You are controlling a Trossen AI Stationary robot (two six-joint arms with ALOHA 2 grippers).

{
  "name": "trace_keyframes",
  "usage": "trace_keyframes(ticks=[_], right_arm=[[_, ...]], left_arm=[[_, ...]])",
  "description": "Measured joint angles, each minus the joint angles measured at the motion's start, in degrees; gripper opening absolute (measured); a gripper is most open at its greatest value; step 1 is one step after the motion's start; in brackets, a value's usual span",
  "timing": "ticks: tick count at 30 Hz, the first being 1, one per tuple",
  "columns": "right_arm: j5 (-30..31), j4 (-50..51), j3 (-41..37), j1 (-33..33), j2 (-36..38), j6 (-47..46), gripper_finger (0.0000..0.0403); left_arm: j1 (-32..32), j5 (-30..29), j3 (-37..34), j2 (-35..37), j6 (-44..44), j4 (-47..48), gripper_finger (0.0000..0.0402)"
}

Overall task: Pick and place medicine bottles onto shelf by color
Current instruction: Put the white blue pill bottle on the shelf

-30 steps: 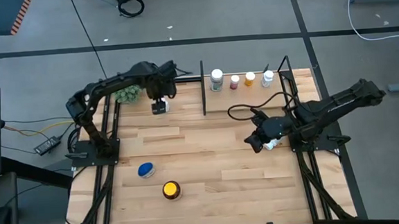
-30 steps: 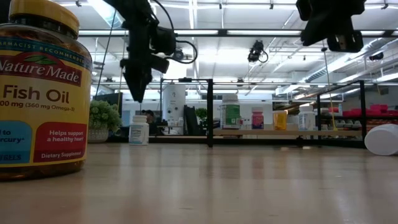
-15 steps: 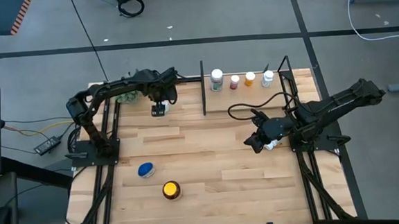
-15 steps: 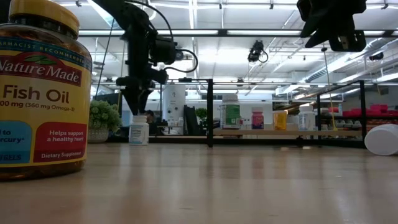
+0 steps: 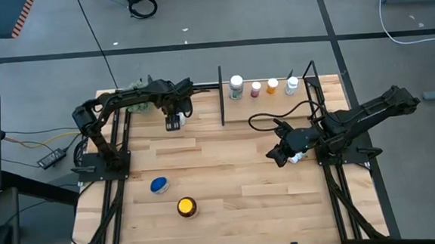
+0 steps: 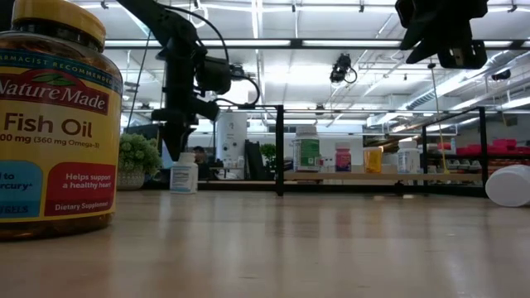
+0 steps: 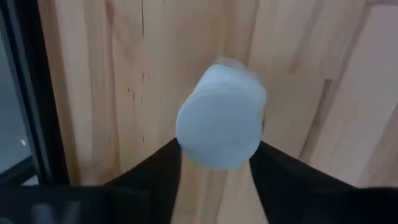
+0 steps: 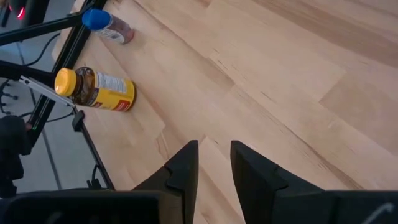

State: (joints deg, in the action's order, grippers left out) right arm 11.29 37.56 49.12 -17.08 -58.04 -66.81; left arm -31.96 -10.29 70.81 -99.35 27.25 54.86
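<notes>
A small white-capped white bottle stands upright on the tabletop at the far left, next to the shelf. It also shows in the low view. My left gripper is open and points down over it, one finger on either side of its cap. My right gripper is open by a narrow gap and empty, above the table's right middle. A white bottle lies on its side beside it. Several bottles stand on the shelf's far edge.
A blue-lidded bottle and a wider amber bottle with a yellow lid sit at the near left. A green plant ball stands behind the left arm. The shelf's black post rises right of the left gripper.
My left gripper has come down over the white-capped bottle, so its open fingers now stand around the cap. The bottle has stayed where it was.
</notes>
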Motion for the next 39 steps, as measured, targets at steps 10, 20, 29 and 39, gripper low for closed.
trace_keyframes(ticks=[10,20,29,39], right_arm=[[-0.4,0.0,0.0,0.0,0.0,0.8,0.0102],[-1.1,0.0,0.0,0.0,0.0,1.5,0.0102],[-1.1,0.0,0.0,0.0,0.0,2.1,0.0102],[-1.1,0.0,0.0,0.0,0.0,2.4,0.0102]], left_arm=[[5.1,5.8,1.1,0.4,-7.4,2.6,0.0009],[10.9,5.9,6.0,0.5,-8.7,4.1,0.0008],[9.8,5.8,9.3,0.5,-8.7,8.2,0.0009],[5.5,4.0,10.6,0.6,-5.6,8.7,0.0016]])
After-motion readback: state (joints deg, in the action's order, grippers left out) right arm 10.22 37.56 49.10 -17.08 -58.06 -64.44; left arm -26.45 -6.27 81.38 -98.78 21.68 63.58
